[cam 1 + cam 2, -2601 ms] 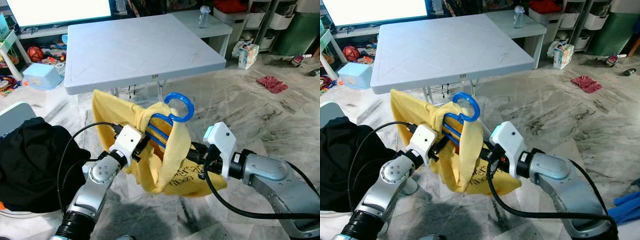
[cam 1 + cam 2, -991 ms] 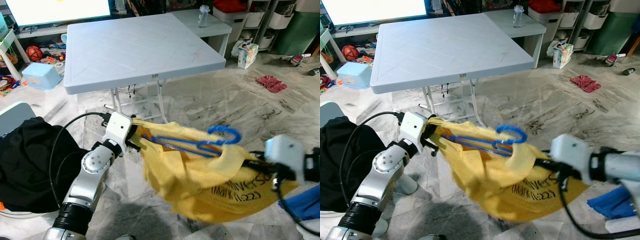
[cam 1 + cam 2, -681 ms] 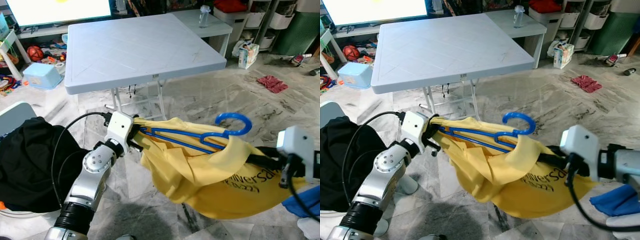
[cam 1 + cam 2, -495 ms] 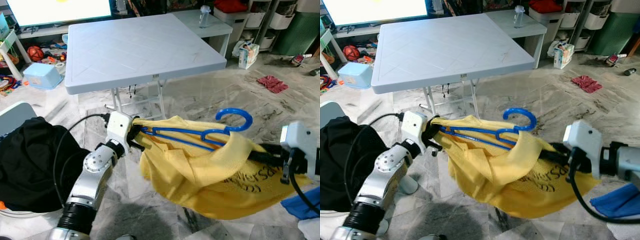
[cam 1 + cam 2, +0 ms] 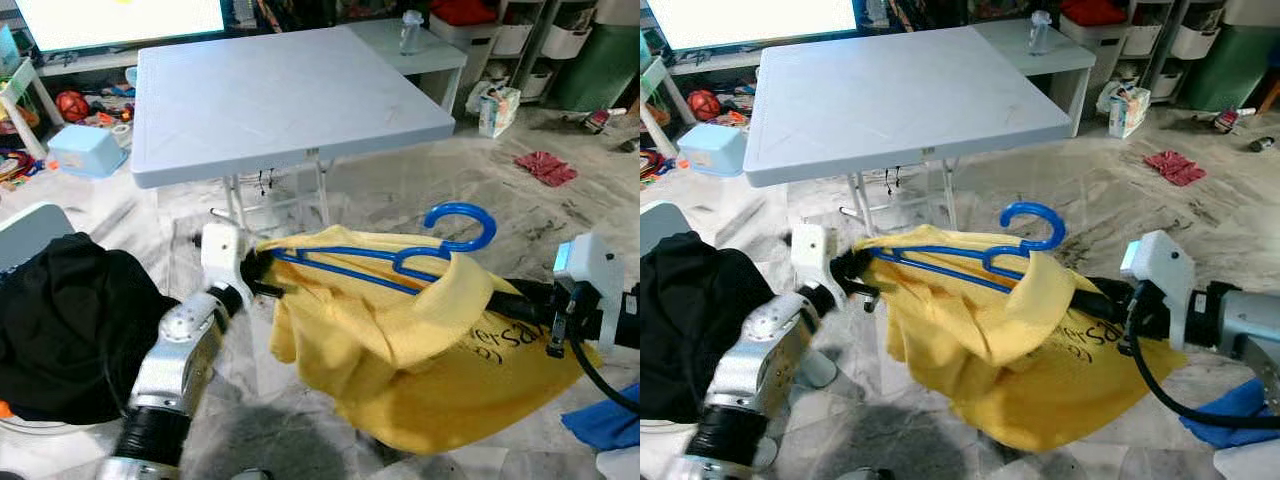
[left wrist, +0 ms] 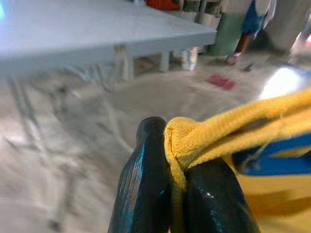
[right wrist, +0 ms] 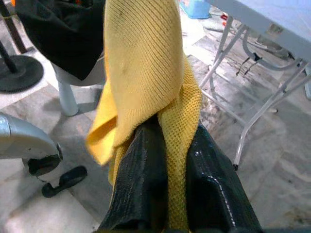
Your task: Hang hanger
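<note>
Marble floor [image 5: 440,190] behind, both claws pinch the floppy yellow shirt [image 5: 420,340] mid-frame, left claw [image 5: 262,272] and right claw [image 5: 500,300] stretching it, stiff blue hanger [image 5: 400,262] inside—grab that hook.

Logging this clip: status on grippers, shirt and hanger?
Left gripper and right gripper shut on yellow shirt. Blue hanger inside shirt, not hung. White table ahead.

Yellow shirt [image 5: 420,350] stretched wide; right end effector [image 5: 510,305] swung outward.

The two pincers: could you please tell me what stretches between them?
In the eye views, the yellow shirt on its blue hanger spans from left pincer to right pincer.
</note>
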Controlling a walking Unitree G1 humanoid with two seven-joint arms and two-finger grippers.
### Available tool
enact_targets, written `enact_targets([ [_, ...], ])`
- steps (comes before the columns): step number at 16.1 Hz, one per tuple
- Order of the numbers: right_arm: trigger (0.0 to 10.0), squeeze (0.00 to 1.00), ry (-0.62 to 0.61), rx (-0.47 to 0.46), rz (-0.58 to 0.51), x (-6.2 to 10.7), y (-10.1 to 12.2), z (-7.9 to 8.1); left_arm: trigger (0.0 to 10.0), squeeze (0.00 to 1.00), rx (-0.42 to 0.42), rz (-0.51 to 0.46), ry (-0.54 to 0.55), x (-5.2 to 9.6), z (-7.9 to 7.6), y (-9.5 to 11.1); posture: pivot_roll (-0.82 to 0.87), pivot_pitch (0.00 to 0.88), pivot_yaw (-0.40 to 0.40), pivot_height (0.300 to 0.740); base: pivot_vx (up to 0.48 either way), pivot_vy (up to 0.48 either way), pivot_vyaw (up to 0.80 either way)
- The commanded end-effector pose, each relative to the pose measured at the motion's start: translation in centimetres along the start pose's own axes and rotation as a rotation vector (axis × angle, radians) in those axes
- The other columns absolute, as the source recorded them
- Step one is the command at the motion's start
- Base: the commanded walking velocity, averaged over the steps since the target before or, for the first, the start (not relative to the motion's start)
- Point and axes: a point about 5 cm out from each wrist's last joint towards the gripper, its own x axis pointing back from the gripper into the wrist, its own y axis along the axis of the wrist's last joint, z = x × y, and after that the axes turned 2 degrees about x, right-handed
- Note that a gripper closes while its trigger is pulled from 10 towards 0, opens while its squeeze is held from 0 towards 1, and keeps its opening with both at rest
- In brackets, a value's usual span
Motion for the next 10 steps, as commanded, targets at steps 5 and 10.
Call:
enact_targets([
  [5, 10.0, 0.0, 0.03, 0.081, 0.015, 1.0, 1.0, 0.0, 10.0, 1.0, 0.332, 0.102, -0.074, 1.2, -0.4, -1.7, -0.05, 0.057, -0.005, 0.74, 0.0, 0.0, 0.0],
  [10, 10.0, 0.0, 0.128, -0.019, -0.022, 3.2, 1.3, 0.5, 10.0, 1.0, 0.431, 0.112, -0.117, 1.5, -0.2, -1.9, -0.07, 0.058, -0.005, 0.74, 0.0, 0.0, 0.0],
])
